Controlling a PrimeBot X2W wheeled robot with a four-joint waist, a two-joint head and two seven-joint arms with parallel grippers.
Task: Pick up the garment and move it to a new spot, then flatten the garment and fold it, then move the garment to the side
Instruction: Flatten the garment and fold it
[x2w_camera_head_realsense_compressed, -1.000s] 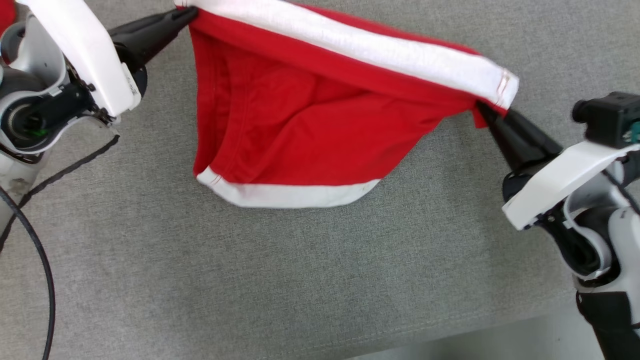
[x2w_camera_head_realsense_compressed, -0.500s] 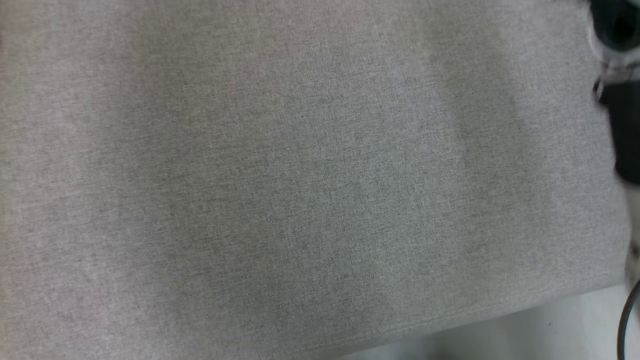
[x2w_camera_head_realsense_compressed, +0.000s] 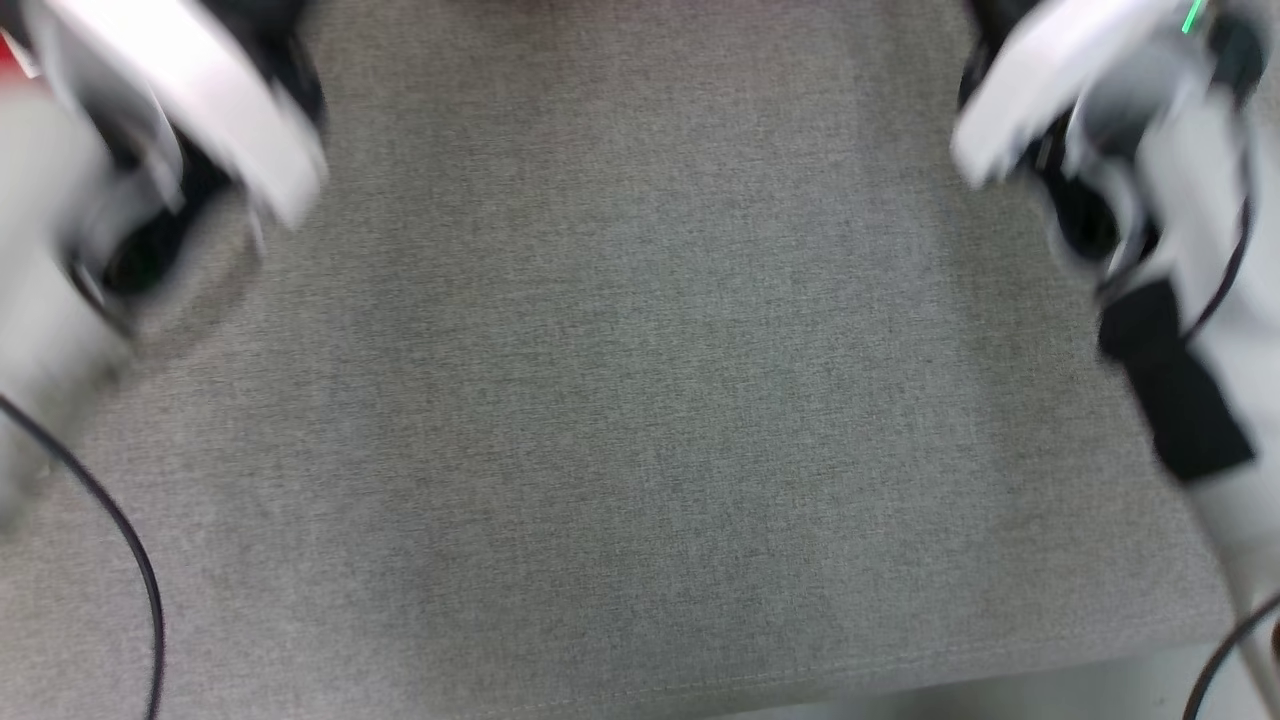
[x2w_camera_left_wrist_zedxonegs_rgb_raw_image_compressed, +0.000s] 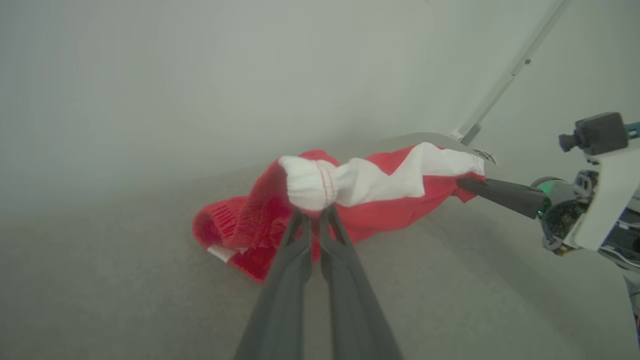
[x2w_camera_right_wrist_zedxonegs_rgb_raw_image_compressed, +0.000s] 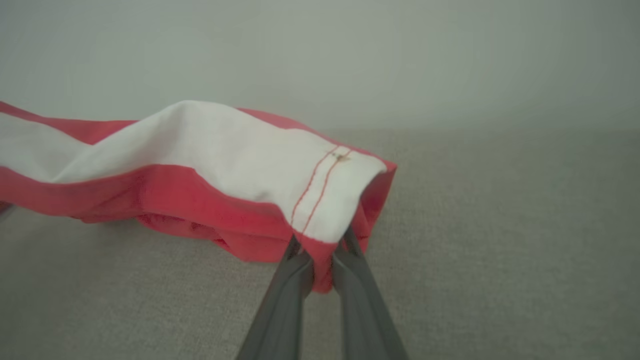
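Nearest in the head view runs the front edge of the gray cloth-covered worktop (x2w_camera_head_realsense_compressed: 640, 400), with a thin black cable (x2w_camera_head_realsense_compressed: 135, 570) curving over its lower left. Farther up, both pale forearms are smeared by motion blur: the left arm (x2w_camera_head_realsense_compressed: 200, 120) at the upper left corner and the right arm (x2w_camera_head_realsense_compressed: 1050, 90) at the upper right.

In the left wrist view, two long dark fingers rise from the bottom edge, and the left pincer (x2w_camera_left_wrist_zedxonegs_rgb_raw_image_compressed: 314, 216) is clenched on a bunched white corner of the garment (x2w_camera_left_wrist_zedxonegs_rgb_raw_image_compressed: 385, 207), a red piece with a white band. From that corner the band runs across to the right pincer (x2w_camera_left_wrist_zedxonegs_rgb_raw_image_compressed: 462, 182), which comes in from the right side and grips the opposite end. The garment is slung between the two pincers above the worktop (x2w_camera_left_wrist_zedxonegs_rgb_raw_image_compressed: 125, 300). Its lower red part, edged with a white hem, sags down toward the gray cloth at the left and seems to touch it.

In the right wrist view, the right pincer (x2w_camera_right_wrist_zedxonegs_rgb_raw_image_compressed: 321, 243) is clamped on the band's end, with a tongue of red cloth pinched between the fingers just below two red stitch lines. The garment (x2w_camera_right_wrist_zedxonegs_rgb_raw_image_compressed: 215, 150) trails away to the left, low over the worktop (x2w_camera_right_wrist_zedxonegs_rgb_raw_image_compressed: 500, 250).

Beyond it stands a plain pale wall (x2w_camera_left_wrist_zedxonegs_rgb_raw_image_compressed: 200, 75), and a slim pale rail (x2w_camera_left_wrist_zedxonegs_rgb_raw_image_compressed: 510, 75) slants up at the right of the left wrist view.
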